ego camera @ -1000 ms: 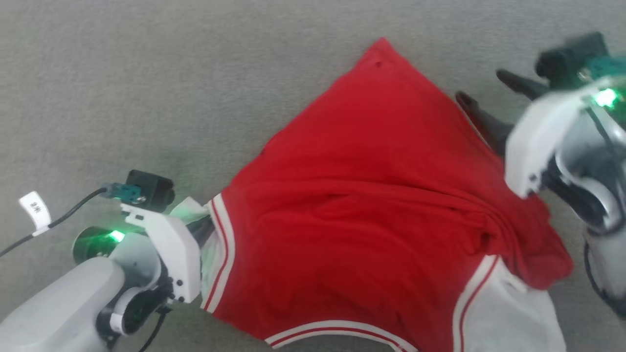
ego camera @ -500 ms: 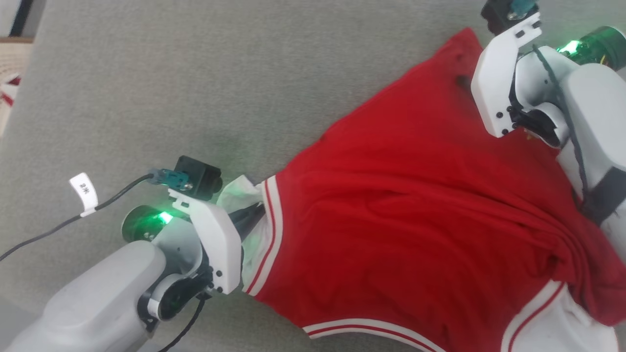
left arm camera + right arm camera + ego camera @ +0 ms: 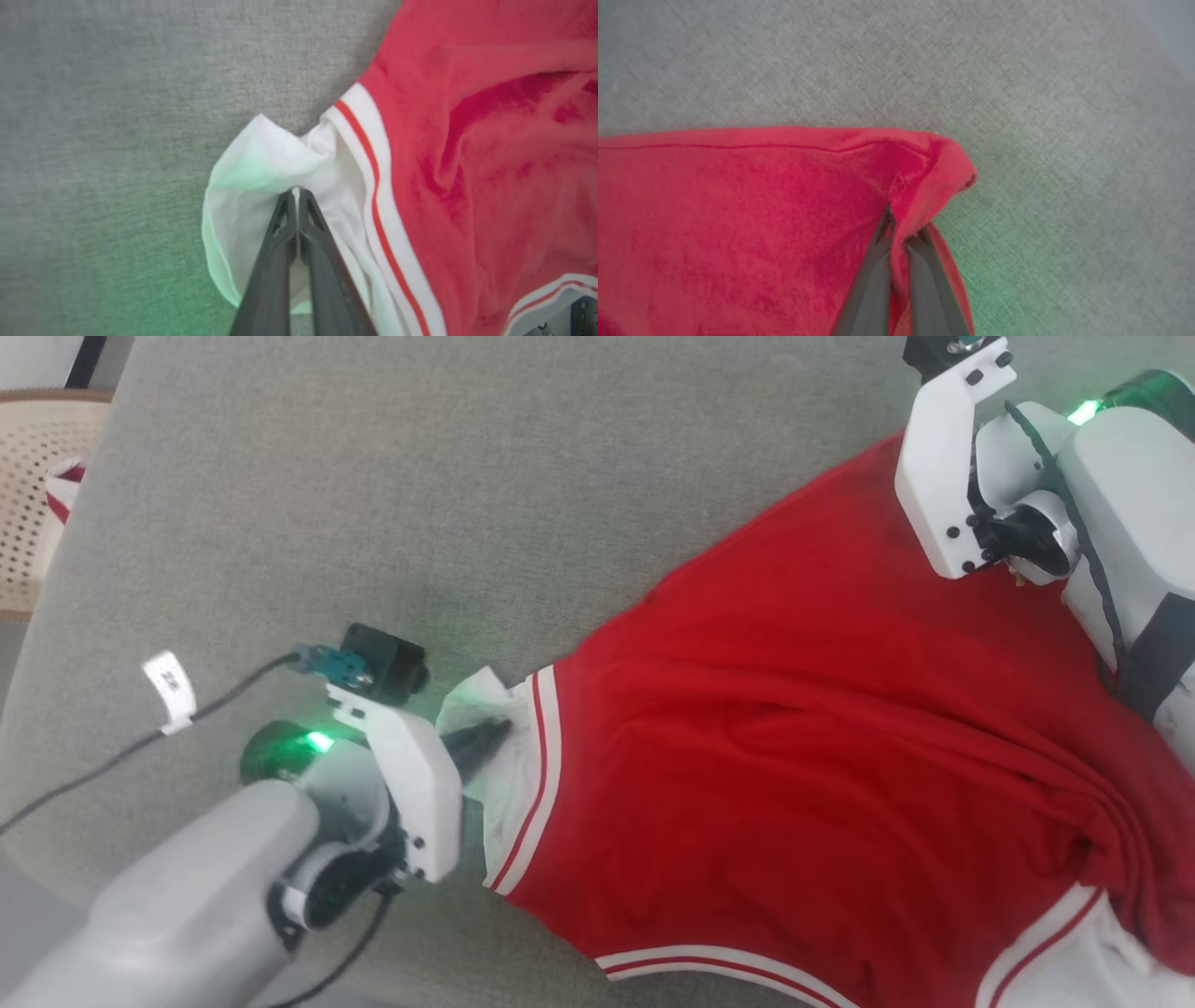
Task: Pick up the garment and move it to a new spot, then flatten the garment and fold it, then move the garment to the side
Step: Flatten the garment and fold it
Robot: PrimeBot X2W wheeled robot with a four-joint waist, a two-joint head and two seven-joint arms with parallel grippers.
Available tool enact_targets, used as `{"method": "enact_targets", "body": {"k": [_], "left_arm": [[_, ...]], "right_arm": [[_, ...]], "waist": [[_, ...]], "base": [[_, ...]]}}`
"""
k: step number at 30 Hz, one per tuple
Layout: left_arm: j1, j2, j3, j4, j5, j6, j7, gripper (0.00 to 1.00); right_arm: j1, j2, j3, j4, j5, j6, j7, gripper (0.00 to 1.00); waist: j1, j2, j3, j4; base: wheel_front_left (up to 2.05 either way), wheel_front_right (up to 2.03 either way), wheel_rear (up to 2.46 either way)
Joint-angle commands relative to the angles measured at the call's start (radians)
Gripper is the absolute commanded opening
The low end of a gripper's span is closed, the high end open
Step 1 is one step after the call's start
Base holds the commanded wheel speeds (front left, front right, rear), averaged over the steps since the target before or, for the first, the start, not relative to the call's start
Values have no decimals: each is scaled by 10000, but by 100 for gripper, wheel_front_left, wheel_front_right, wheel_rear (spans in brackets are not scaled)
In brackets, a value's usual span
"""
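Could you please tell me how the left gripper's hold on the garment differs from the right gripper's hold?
The left gripper pinches the bunched white sleeve; the right gripper pinches a red corner. In the head view the left gripper sits at the lower left of the garment, the right gripper at its upper right. Both are shut on fabric.

One garment (image 3: 794, 756), two pincers (image 3: 295, 192) (image 3: 899, 223)

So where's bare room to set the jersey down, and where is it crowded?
In the head view, the free patch is the grey surface up and left of the jersey, between the left gripper and right gripper. The right and lower right are crowded with the jersey and right arm. The lower left holds the left arm and cable.
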Motion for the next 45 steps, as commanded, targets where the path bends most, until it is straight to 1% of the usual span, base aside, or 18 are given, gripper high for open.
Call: {"method": "enact_targets", "body": {"k": [1,4,7,10,13,17,24,28,32,36,37,41,45], "left_arm": [[-118,213,59,206,5,141,108,0],[-536,540,219,60,120,231,321,0],[-1026,1002,474,-138,204,343,616,0],[-1637,1505,696,-302,349,419,997,0],[-2346,1854,876,-372,463,444,1475,0],[-3344,2196,1037,-220,554,322,2137,0],[-4843,2446,1236,294,849,212,2999,0],[-5575,2339,1196,784,1134,70,3199,0],[-6499,2065,1113,1536,1854,-37,2842,0],[-7760,1505,1176,2466,2519,-360,2076,0],[-7760,1505,1176,2466,2519,-360,2076,0],[-9151,910,1201,3484,3325,-610,1015,0],[-10535,400,1190,4461,4120,-824,-192,0]], "right_arm": [[326,-283,167,296,63,-16,-18,0],[85,-342,233,70,382,-16,-505,0],[-139,-341,291,-257,670,-13,-911,0],[-290,-527,329,-558,937,-11,-1207,0],[-441,-672,332,-879,1146,-11,-1444,0],[-683,-872,307,-1303,1367,-8,-1603,0],[-1031,-1116,114,-1824,1443,-8,-1654,0],[-1231,-1134,-143,-1841,1294,-10,-1849,0],[-1571,-824,-537,-1447,855,-8,-2451,0],[-2271,-476,-1019,-708,229,-10,-3272,0],[-2271,-476,-1019,-708,229,-10,-3272,0],[-3054,12,-1451,181,-510,-10,-4329,0],[-3998,326,-2129,1238,-1330,-10,-5794,0]], "waist": [[0,0,-135,-124],[0,0,-398,-371],[0,0,-721,-714],[0,0,-1048,-1100],[0,0,-1376,-1460],[0,0,-1794,-1910],[0,0,-2402,-2501],[0,0,-2493,-2689],[0,0,-2178,-2827],[0,0,-1444,-2919],[0,0,-1444,-2919],[0,0,-584,-2954],[0,0,206,-2914]], "base": [[0,0,0],[0,0,0],[0,0,0],[0,0,0],[0,0,0],[0,0,0],[0,0,0],[0,0,0],[0,0,0],[0,0,0],[0,0,0],[0,0,0],[0,0,0]]}}
